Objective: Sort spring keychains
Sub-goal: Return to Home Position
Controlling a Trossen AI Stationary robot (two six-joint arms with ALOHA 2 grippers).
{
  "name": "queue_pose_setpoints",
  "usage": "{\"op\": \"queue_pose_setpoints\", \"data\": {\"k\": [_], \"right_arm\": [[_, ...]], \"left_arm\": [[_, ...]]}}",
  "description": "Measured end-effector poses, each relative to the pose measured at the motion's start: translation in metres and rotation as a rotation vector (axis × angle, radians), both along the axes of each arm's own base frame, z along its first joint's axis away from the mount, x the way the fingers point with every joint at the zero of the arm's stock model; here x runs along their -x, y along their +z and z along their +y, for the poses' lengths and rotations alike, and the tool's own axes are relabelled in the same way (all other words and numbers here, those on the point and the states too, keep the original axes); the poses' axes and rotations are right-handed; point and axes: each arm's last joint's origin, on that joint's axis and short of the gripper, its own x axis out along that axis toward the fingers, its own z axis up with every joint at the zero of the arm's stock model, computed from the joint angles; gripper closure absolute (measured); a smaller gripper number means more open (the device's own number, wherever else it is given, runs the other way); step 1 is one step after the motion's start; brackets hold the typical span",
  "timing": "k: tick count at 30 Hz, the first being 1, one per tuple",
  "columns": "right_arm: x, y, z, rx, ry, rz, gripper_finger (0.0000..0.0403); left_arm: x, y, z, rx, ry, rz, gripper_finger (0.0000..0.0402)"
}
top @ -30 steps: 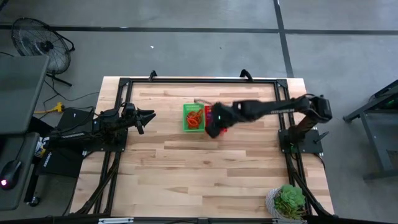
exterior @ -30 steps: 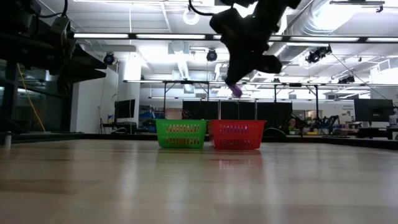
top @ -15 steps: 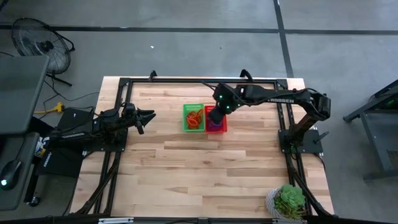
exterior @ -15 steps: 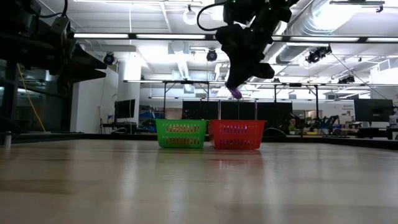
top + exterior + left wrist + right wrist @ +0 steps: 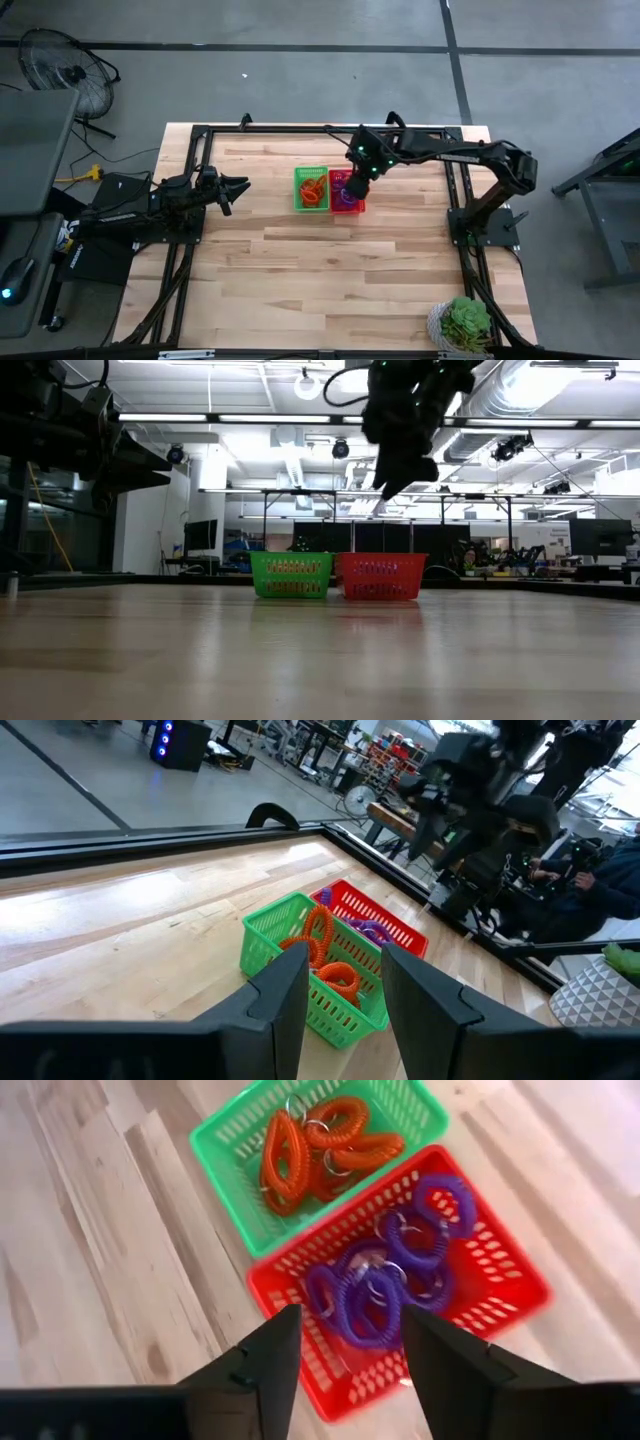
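Observation:
Two small mesh baskets stand side by side at the table's far middle. The green basket [image 5: 300,200] [image 5: 215,1140] holds several orange spring keychains [image 5: 320,1145]. The red basket [image 5: 360,207] [image 5: 520,1280] holds several purple spring keychains [image 5: 375,1285]. My right gripper [image 5: 352,185] [image 5: 350,1325] hangs open above the red basket, fingers pointing down, with nothing between them. My left gripper [image 5: 240,185] [image 5: 345,990] waits open at the table's left, level with the baskets and pointing at them.
A black frame [image 5: 320,130] runs round the table's far and side edges. A potted plant [image 5: 465,322] sits at the near right corner. Bare wood lies on the near side of the baskets. A person [image 5: 600,890] sits beyond the table's right side.
My right gripper has moved from the baskets' near side toward the far edge, over the red basket, and risen a little. It has let go of the purple keychain that hung from its fingertips; that keychain no longer shows there in the low view.

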Motion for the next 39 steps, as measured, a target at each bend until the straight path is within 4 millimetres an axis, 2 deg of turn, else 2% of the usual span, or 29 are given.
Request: {"op": "queue_pose_setpoints", "data": {"k": [3,8,11,14,22,29,34,39], "right_arm": [[0.013,0.013,0.003,0.056,0.030,0.008,0.0234],[0.043,0.041,0.012,0.155,0.074,-0.024,0.0254],[0.065,0.043,0.019,0.204,0.073,-0.095,0.0267],[0.091,0.029,0.028,0.207,0.047,-0.214,0.0278],[0.146,-0.026,0.062,0.034,0.013,-0.525,0.0296],[0.172,-0.049,0.089,-0.085,0.076,-0.814,0.0319],[0.186,-0.060,0.100,-0.033,0.081,-0.975,0.0338],[0.198,-0.071,0.103,-0.008,0.090,-1.056,0.0387]], "left_arm": [[0.000,0.000,0.000,0.000,0.000,0.000,0.0275],[0.000,0.000,0.000,0.000,0.000,0.000,0.0275],[0.000,0.000,0.000,0.000,0.000,0.000,0.0275],[0.000,0.000,0.000,0.000,0.000,0.000,0.0275],[0.000,0.000,0.000,0.000,0.000,0.000,0.0275],[0.000,0.000,0.000,0.000,0.000,0.000,0.0275],[0.000,0.000,0.000,0.000,0.000,0.000,0.0275],[0.000,0.000,0.000,0.000,0.000,0.000,0.0275]]}}
